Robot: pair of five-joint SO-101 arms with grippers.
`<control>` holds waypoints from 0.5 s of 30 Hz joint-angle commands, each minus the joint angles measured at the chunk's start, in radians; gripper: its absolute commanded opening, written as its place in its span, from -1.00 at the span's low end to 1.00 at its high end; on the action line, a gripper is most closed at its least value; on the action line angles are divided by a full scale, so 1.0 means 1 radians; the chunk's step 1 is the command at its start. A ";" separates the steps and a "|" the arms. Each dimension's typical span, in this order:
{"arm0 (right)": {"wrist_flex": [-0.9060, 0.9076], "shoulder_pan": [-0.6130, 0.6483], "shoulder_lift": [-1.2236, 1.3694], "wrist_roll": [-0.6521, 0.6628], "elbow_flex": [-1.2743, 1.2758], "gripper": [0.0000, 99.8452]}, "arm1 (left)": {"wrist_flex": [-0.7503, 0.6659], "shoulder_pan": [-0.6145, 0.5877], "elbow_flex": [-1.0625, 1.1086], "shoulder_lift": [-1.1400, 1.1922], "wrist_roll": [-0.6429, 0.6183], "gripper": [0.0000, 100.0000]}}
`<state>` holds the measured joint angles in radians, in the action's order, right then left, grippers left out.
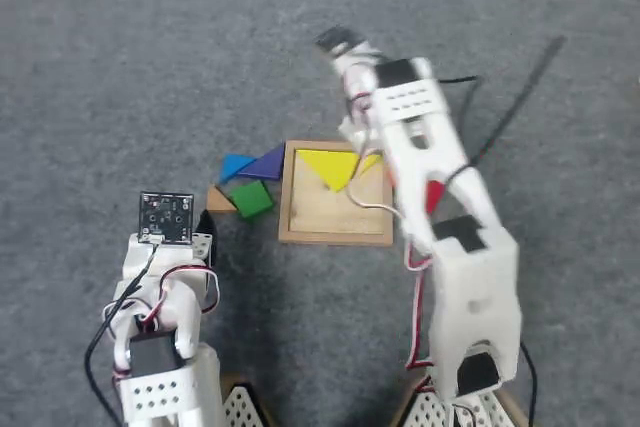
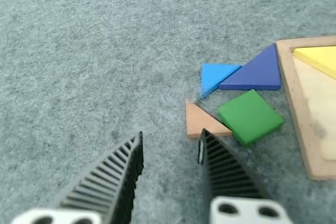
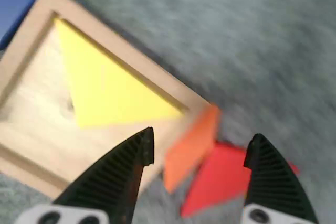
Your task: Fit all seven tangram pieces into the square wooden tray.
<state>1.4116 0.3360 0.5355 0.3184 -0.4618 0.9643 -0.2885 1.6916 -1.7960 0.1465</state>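
A grey felt table surface (image 1: 110, 77) fills the high view. The white right arm (image 1: 470, 277) runs up the right of the frame, its right gripper (image 3: 203, 135) spread wide over an orange flat piece (image 3: 191, 148) and a red triangle (image 3: 220, 179), which touch each other just outside the tray's corner. The left arm (image 1: 165, 347) sits at lower left, and its left gripper (image 2: 171, 135) is parted over bare felt.

At centre lies the square wooden tray (image 1: 335, 238). Inside it, a large yellow triangle (image 1: 330, 165) sits against its upper rim. Left of the tray cluster a dark blue triangle (image 1: 265, 163), a green square (image 1: 251, 198), a light blue triangle (image 1: 235, 166) and a tan triangle (image 1: 219, 200).
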 commanded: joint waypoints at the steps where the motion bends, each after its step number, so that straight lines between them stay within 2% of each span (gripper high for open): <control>1: -0.022 -0.041 -0.176 -0.023 0.137 -0.44 | 0.002 0.000 -0.007 0.005 0.006 -0.67; 6: -0.222 -0.108 -0.314 -0.029 0.466 -0.44 | 0.002 0.000 -0.007 0.005 0.006 -0.67; 9: -0.334 -0.145 -0.380 -0.080 0.624 -0.43 | 0.002 0.000 -0.007 0.005 0.006 -0.67; 13: -0.409 -0.183 -0.403 -0.124 0.698 -0.43 | 0.002 0.000 -0.007 0.005 0.006 -0.67; 15: -0.427 -0.186 -0.386 -0.189 0.698 -0.43 | 0.002 0.000 -0.007 0.005 0.006 -0.67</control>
<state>1.0280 0.1626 0.2087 0.2033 0.2348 0.9643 -0.2885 1.6916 -1.7960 0.1465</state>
